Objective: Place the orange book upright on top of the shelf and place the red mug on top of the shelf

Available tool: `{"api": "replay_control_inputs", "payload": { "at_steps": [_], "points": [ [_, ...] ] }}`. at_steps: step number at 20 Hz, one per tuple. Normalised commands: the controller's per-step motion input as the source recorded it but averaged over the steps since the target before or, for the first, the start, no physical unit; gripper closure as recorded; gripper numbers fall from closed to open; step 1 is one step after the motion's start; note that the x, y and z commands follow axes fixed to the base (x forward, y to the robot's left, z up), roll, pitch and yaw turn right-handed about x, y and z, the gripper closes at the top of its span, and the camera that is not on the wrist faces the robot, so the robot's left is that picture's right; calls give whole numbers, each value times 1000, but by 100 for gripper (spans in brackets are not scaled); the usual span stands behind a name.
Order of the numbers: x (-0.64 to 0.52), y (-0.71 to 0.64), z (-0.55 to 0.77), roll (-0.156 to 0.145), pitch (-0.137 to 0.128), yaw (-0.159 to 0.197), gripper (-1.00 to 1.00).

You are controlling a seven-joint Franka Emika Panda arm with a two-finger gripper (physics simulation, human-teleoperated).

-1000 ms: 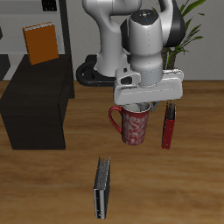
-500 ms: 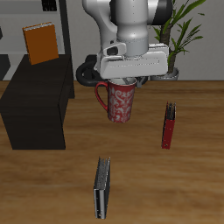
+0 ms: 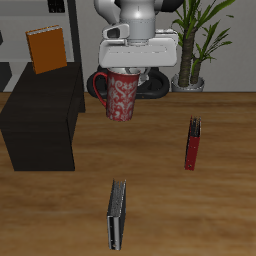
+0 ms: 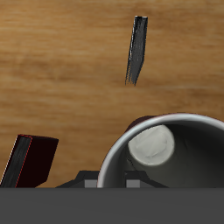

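I have the red mug clamped in the gripper, fingers closed on its rim — it hangs in the air beside the shelf, clear of the table. The orange book stands upright on the shelf's back end.

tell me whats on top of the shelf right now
Only the orange book, standing upright at the back of the shelf. The red mug hangs in the claw beside it, not yet on top.
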Motion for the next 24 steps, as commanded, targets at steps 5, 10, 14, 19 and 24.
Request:
{"api": "replay_control_inputs", "payload": {
  "at_steps": [5, 10, 14, 19, 24],
  "points": [
    [-26, -362, 288, -48, -17, -28, 100],
    [-99, -350, 283, -36, -17, -38, 100],
    [-21, -235, 295, -2, -15, -40, 100],
    [-33, -180, 231, -29, -15, -11, 100],
    [107, -489, 202, -19, 26, -55, 100]
  ]
}}
